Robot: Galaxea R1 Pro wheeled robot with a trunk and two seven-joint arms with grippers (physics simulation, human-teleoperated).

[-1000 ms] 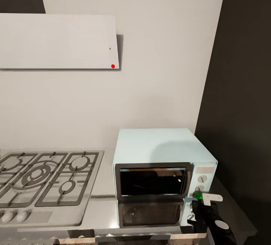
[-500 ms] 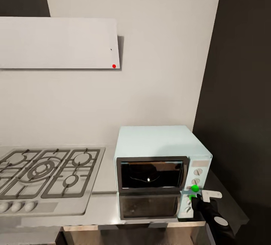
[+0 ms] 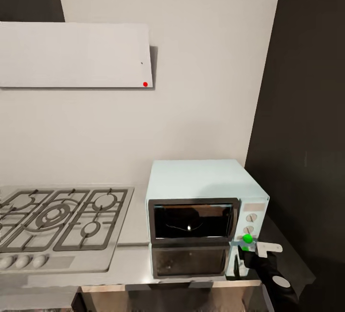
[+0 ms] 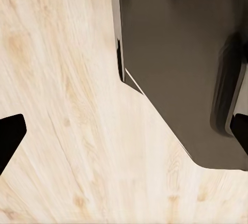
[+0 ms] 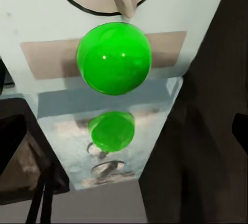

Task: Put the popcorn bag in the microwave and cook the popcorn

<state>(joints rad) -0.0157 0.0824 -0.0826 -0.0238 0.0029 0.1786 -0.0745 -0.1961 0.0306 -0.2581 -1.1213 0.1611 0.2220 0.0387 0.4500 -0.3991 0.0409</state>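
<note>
The mint-blue microwave (image 3: 206, 192) stands on the grey countertop (image 3: 132, 249) with its dark glass door shut. A small light spot glows behind the glass. The popcorn bag and popcorn are hidden; I cannot make them out through the glass. My right gripper (image 3: 246, 253) is at the knob panel, just below a bright green ball (image 3: 247, 238). In the right wrist view that green ball (image 5: 113, 58) is close ahead, with its reflection (image 5: 111, 130) on the steel. One fingertip (image 5: 241, 129) sits at the frame's edge, the jaws wide apart. My left gripper (image 4: 124, 133) hangs open over wooden floor (image 4: 62, 105).
A gas hob (image 3: 57, 221) with grey grates lies left of the microwave. A white hood panel (image 3: 76, 55) hangs above it. A tall dark cabinet (image 3: 306, 134) walls in the microwave's right side. A dark cabinet front (image 4: 175, 53) is near the left gripper.
Over the last second the camera shifted slightly. The light spot in the microwave's glass shifted and the green ball at the knob came into fuller view. The right gripper stayed at the panel.
</note>
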